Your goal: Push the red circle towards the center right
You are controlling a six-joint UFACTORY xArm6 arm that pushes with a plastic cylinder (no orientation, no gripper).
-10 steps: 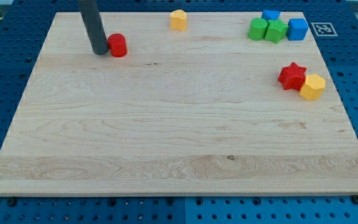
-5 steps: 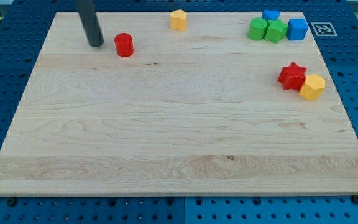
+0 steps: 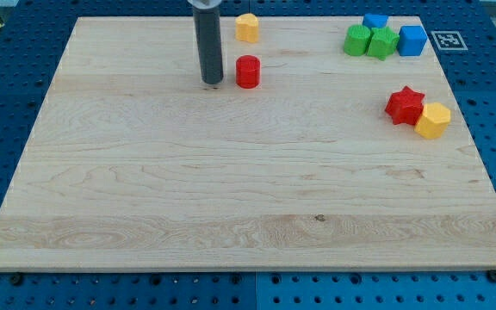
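The red circle (image 3: 247, 71) is a short red cylinder on the wooden board (image 3: 231, 189), near the view's top, midway between left and right. My tip (image 3: 213, 82) rests on the board just to its left, with a small gap between them. The dark rod rises straight up out of the view's top.
A yellow block (image 3: 247, 27) sits at the top edge just above the red circle. Two green blocks (image 3: 371, 40) and two blue blocks (image 3: 412, 40) cluster at the top right. A red star (image 3: 405, 105) and a yellow hexagon (image 3: 433, 120) touch at the right.
The red circle has slid to the right, about a hundred pixels along the top of the board. My tip has followed it to the right and stays just on its left.
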